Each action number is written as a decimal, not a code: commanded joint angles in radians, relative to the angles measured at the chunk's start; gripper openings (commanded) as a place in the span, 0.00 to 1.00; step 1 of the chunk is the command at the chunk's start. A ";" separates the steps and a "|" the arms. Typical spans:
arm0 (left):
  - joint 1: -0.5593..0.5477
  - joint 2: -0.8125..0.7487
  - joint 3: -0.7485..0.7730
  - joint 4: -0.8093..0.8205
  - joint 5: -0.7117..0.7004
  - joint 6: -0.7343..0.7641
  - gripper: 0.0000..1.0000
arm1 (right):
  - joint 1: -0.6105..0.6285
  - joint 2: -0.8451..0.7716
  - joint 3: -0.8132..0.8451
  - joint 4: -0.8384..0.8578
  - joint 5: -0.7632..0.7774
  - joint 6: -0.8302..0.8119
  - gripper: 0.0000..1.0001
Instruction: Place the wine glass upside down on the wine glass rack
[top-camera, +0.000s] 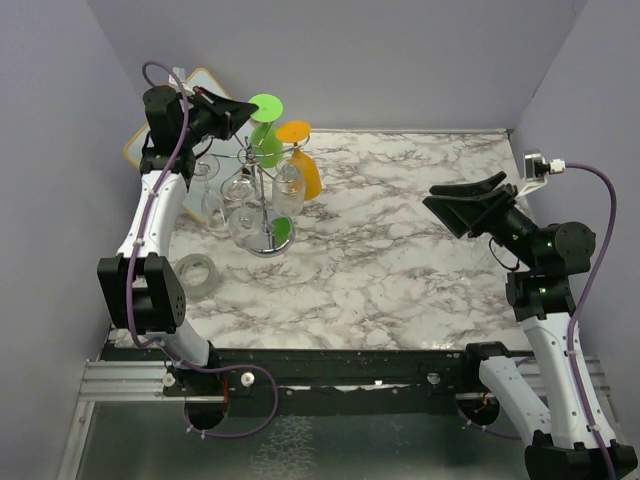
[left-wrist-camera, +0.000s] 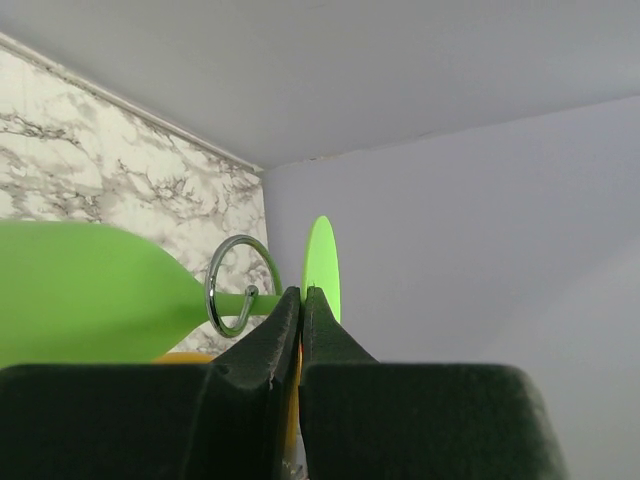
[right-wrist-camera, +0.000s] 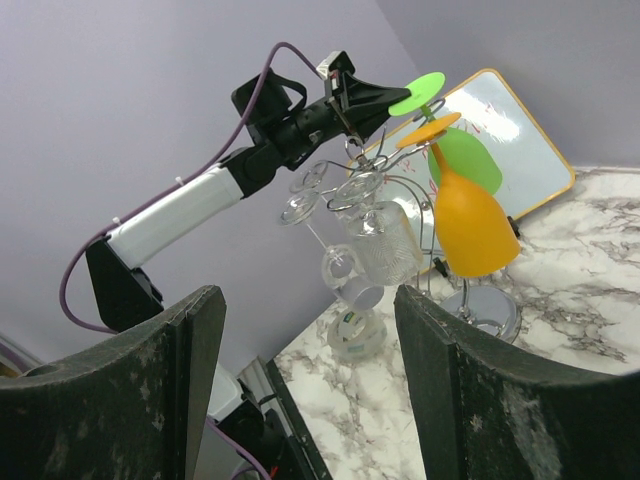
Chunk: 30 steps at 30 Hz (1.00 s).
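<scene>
The green wine glass (top-camera: 265, 140) hangs upside down, its stem in a curled arm of the chrome wine glass rack (top-camera: 262, 240) and its round foot on top. My left gripper (top-camera: 243, 112) is shut on the edge of the foot. In the left wrist view the stem passes through the wire ring (left-wrist-camera: 240, 285) to the foot, with the green bowl (left-wrist-camera: 80, 290) at left. My right gripper (top-camera: 445, 212) is open and empty at the right, well away from the rack; its wrist view shows the rack (right-wrist-camera: 490, 305) and green glass (right-wrist-camera: 465, 160).
An orange glass (top-camera: 305, 170) and clear glasses (top-camera: 240, 200) hang upside down on the same rack. A tape roll (top-camera: 197, 272) lies near the left edge. A whiteboard (top-camera: 205, 80) leans at the back left corner. Walls close in on three sides.
</scene>
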 joint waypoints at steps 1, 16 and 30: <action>-0.005 0.016 0.043 0.051 -0.063 0.019 0.00 | 0.003 -0.016 -0.003 0.018 0.002 0.010 0.74; -0.018 0.037 0.102 0.018 -0.079 0.041 0.00 | 0.001 -0.010 -0.015 0.055 -0.004 0.039 0.74; -0.017 0.003 0.112 -0.179 -0.205 0.210 0.02 | 0.002 -0.004 -0.012 0.036 -0.005 0.024 0.74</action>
